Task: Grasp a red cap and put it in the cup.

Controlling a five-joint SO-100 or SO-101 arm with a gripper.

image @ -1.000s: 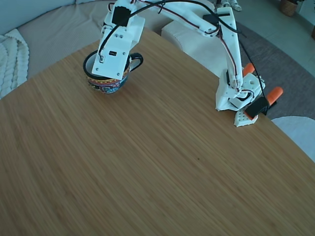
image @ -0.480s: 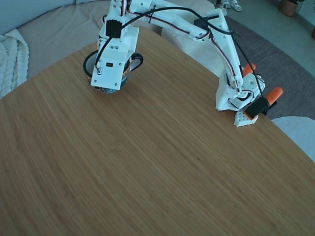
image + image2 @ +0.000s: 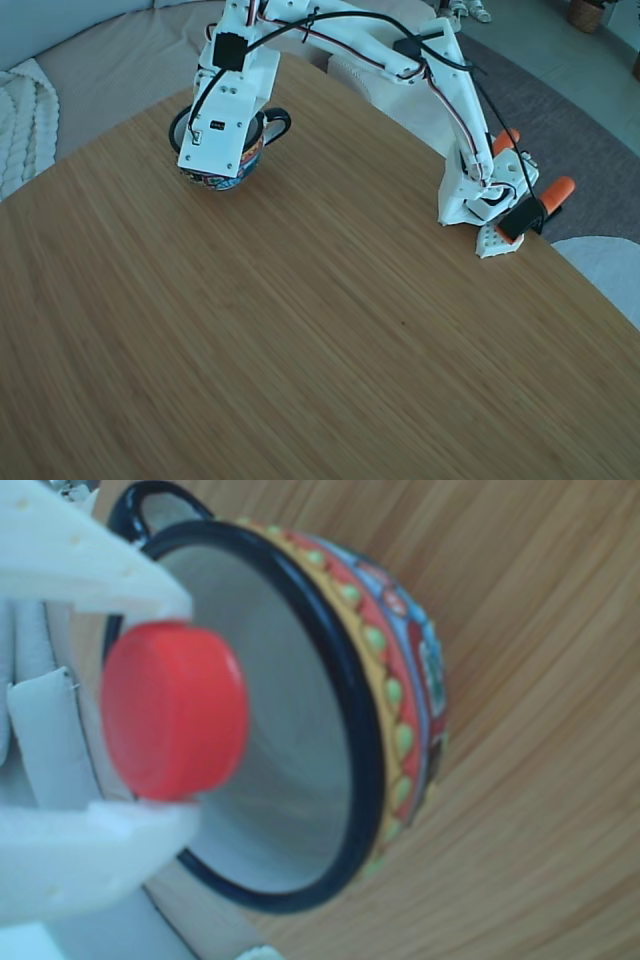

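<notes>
In the other view the red cap (image 3: 175,710) is pinched between two white fingers (image 3: 90,560), so my gripper (image 3: 160,715) is shut on it. The cap hangs right over the white mouth of the cup (image 3: 365,730), a squat mug with a black rim and a multicoloured band. In the fixed view the cup (image 3: 225,175) stands at the far left of the wooden table, mostly covered by the white gripper body (image 3: 225,120) above it. The cap itself is hidden in that view.
The arm's white base (image 3: 480,195) is clamped to the table's right edge with orange-handled clamps (image 3: 555,190). A white knitted blanket (image 3: 20,120) lies on the sofa at the left. Bare wooden tabletop (image 3: 300,340) fills the front.
The gripper has shifted a little left and slightly down over the cup since a second ago. The cup has stayed where it was.
</notes>
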